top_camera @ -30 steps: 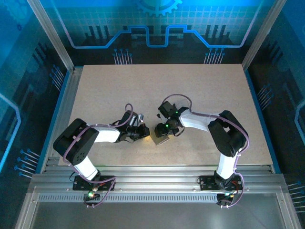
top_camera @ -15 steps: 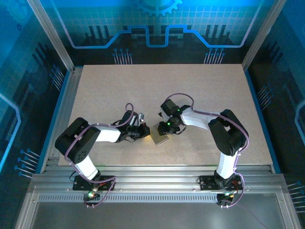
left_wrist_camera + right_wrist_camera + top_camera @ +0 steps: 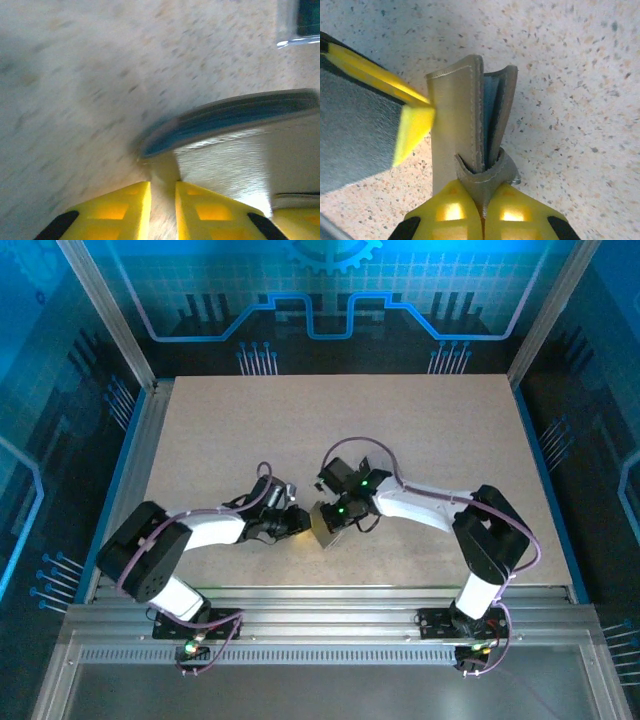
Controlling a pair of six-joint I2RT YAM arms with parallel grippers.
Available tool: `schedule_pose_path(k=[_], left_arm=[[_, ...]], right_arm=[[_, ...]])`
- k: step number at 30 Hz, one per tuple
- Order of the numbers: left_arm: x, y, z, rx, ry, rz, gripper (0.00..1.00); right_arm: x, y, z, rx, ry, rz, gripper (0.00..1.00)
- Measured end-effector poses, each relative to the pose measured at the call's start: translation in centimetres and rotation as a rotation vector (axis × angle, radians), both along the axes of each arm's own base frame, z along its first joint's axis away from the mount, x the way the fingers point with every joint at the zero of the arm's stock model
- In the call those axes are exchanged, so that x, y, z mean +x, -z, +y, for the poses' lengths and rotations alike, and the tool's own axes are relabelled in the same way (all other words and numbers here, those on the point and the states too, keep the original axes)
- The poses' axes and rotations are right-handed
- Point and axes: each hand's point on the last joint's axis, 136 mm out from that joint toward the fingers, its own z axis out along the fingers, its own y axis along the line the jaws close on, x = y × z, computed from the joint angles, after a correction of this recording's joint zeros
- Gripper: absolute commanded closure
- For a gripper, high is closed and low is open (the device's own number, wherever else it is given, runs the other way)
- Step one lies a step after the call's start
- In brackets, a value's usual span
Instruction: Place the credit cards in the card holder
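The flat grey-silver folding card holder (image 3: pixel 322 527) sits between the two grippers, a little left of the table's middle and toward its near edge. In the right wrist view the card holder (image 3: pixel 465 110) is seen from its open edges. Its two stitched panels stand slightly apart, with a blue-grey lining showing in the narrow gap between them. I cannot tell whether a card lies inside that gap.

The right gripper (image 3: pixel 482 194) is clamped on the holder. Its two yellow fingers (image 3: pixel 447 210) press together on it, and the fabric bulges around their tips. From above, the right gripper (image 3: pixel 338 512) meets the holder from its far right side.

The left gripper (image 3: pixel 297 523) comes in from the left, touching or just beside the holder. One of its yellow fingertips (image 3: pixel 414 127) rests against the outer face of the holder's left panel.

In the left wrist view the left gripper's (image 3: pixel 162 187) fingers are drawn almost together with only a thin slit between them. Just beyond them lie the holder's pale panel and dark curved edge (image 3: pixel 225 120). That picture is blurred, but the left gripper is not pinching the panel.

At the far right corner of the same view is a clear-edged thing with a dark inside (image 3: pixel 300 22), cut off by the frame.

All of this lies on the speckled beige table (image 3: pixel 420 430).
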Motion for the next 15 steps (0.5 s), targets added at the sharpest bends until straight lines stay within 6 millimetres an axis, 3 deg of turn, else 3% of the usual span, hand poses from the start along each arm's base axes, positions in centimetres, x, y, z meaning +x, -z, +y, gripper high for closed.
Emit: schedule_pose_path(k=[7, 11, 15], left_arm=[[-0.7, -1.9, 7.2, 0.07, -0.203, 0.03, 0.7], [-1.3, -3.5, 8.9, 0.081, -0.253, 0.006, 0.7], [-1.8, -3.7, 10.1, 0.102, -0.288, 0.021, 0.7]], right_arm=[[1.9, -4.6, 0.2, -0.22, -0.004, -0.384, 1.0], [2.9, -6.7, 0.6, -0.353, -0.006, -0.586, 1.0], [3.8, -6.4, 2.2, -0.507, -0.019, -0.729, 1.0]])
